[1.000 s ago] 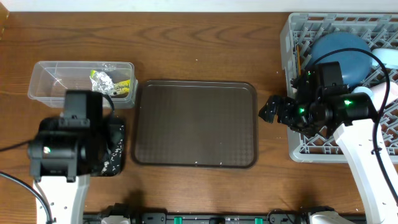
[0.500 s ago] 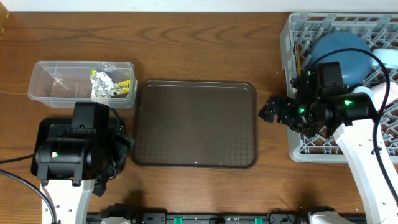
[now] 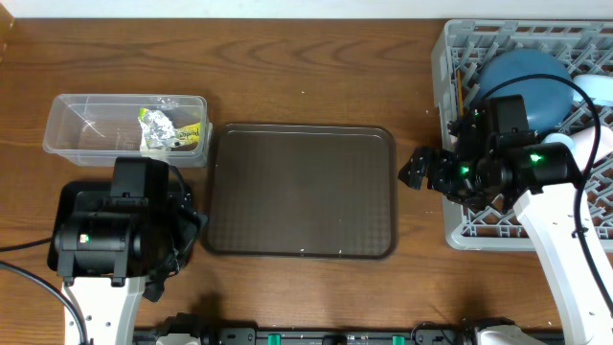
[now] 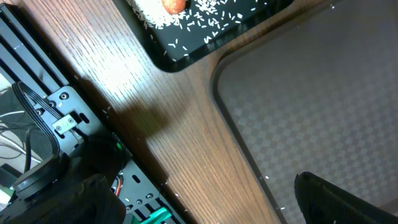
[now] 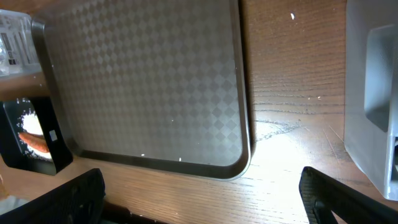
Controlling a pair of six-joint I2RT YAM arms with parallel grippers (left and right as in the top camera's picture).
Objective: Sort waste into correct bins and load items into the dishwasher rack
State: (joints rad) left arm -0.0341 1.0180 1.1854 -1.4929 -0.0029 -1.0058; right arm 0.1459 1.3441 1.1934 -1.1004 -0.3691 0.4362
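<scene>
The clear tub (image 3: 67, 134) at the back left holds the crumpled silver and yellow-green wrapper (image 3: 158, 129). The black tray (image 4: 186, 43) holds white rice grains (image 4: 211, 12) and the orange carrot (image 4: 174, 5); overhead, my left arm covers it. My left gripper (image 4: 199, 208) is open and empty over the table's front edge, beside the tray. My right gripper (image 5: 202, 199) is open and empty, between the rack and the brown tray. The grey dishwasher rack (image 3: 448, 86) holds the dark-blue bowl (image 3: 527, 77), the light-blue bowl (image 3: 599, 88) and chopsticks (image 3: 459, 86). The cup is hidden.
The dark brown serving tray (image 3: 302, 192) lies bare in the middle, with a few stray rice grains near its front rim. The right wrist view also shows the black tray (image 5: 37, 149) and the rack wall (image 5: 367, 93). The arm mounts sit along the front edge.
My left arm has pulled back toward the front edge and turned, now covering the black tray; it has held still for the last half second. The right arm has not moved.
</scene>
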